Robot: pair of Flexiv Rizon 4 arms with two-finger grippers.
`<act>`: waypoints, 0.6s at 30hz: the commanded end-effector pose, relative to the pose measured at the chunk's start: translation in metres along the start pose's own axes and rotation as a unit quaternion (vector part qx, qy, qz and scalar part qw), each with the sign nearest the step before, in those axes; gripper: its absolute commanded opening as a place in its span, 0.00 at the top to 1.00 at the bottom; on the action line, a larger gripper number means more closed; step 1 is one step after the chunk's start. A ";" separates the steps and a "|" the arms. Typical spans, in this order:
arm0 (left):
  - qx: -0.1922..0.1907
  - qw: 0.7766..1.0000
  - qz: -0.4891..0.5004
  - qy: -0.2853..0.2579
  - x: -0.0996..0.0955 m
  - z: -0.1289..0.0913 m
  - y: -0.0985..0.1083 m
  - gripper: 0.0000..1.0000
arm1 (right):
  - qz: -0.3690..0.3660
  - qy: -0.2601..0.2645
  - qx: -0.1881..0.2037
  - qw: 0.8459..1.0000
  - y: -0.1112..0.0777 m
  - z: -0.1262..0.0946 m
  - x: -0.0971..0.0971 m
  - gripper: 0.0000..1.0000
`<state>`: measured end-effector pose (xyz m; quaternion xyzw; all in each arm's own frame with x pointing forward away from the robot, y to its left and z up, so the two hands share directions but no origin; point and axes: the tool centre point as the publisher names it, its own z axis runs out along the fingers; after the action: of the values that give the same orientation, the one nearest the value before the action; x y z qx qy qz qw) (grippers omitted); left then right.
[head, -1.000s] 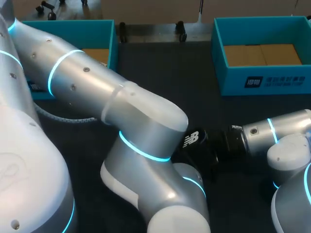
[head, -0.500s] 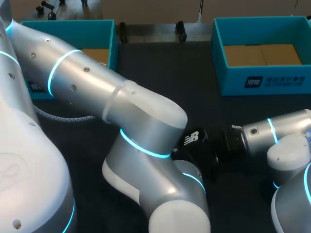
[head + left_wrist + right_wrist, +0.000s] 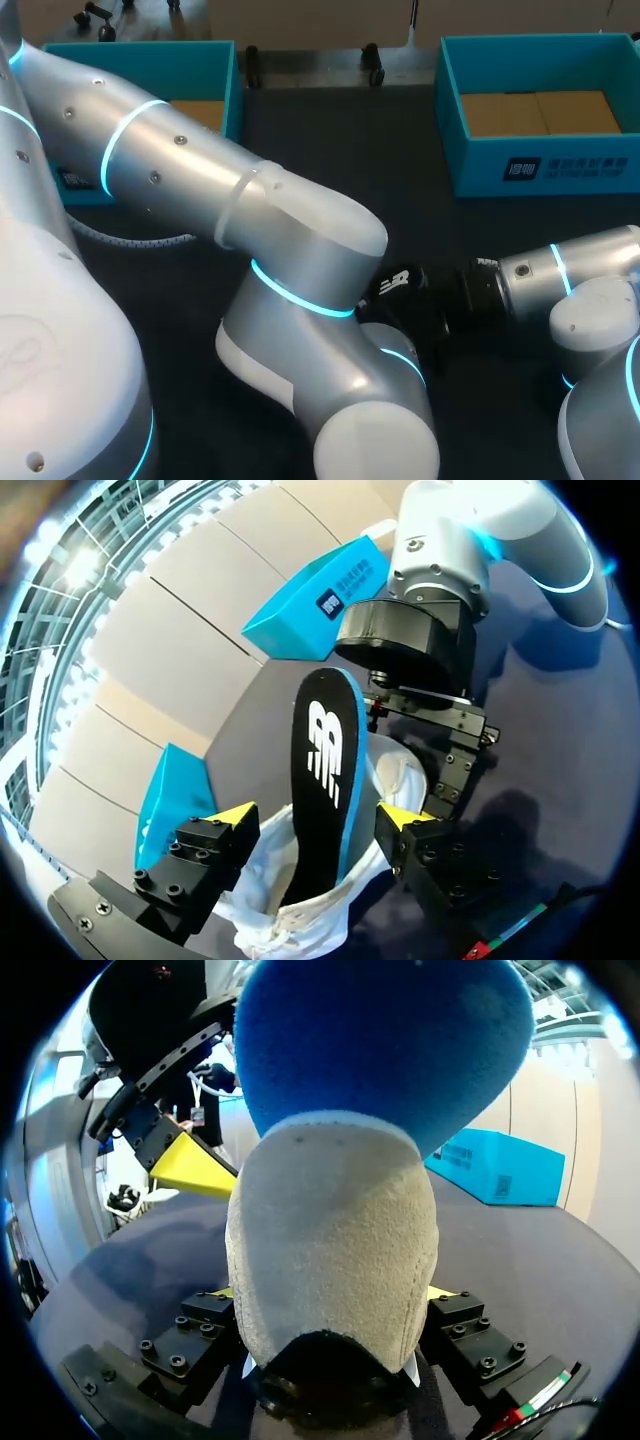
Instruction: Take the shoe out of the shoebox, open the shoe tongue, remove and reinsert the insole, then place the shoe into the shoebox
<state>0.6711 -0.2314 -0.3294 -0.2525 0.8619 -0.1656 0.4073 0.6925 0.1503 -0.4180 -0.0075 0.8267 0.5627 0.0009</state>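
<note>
Two sets of jaws, one shoe and one insole are recorded near the middle of the counter [image 3: 340,150].

Right jaws: closed on the shoe [image 3: 335,1240], which is clamped from both sides at one rounded end. Only slivers of the yellow fingertips [image 3: 226,1291] are seen beside it.

Left jaws: open. Their yellow fingertips [image 3: 232,816] are set to either side of the shoe's mouth. The collar fabric lies close against them, but the insole [image 3: 325,770] between them is not touched.

Insole: black on top, blue beneath. The lower end is tucked inside the shoe, and the rest stands out of it and leans toward the right arm's wrist. Reinsertion is judged to be part done.

Handling, insole: judged to be thin, light, bendy foam, likely to buckle if pushed from its far tip. It is best pinched across its flat faces low down, close to the shoe's mouth, and fed in bit by bit.

Handling, shoe: pale upper, soft and creased at the collar, judged light and yielding. A firmer hold is expected across the sole and sides than on the loose collar.

Shoeboxes: a left shoebox [image 3: 150,55] and a right shoebox [image 3: 470,160], both teal, are set at the far side of the counter. The shoe is outside both and well apart from them.
</note>
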 end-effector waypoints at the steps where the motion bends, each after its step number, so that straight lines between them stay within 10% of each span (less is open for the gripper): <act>1: -0.001 1.000 0.002 -0.001 0.001 0.003 -0.001 0.24 | 0.000 -0.001 0.002 1.000 -0.004 0.003 0.004 1.00; 18: -0.007 1.000 0.004 0.001 0.001 0.009 -0.004 0.25 | 0.000 -0.001 0.002 1.000 -0.004 0.003 0.004 1.00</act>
<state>0.6771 -0.2353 -0.3331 -0.2530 0.8632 -0.1572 0.4077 0.6924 0.1502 -0.4182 -0.0076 0.8267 0.5626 0.0009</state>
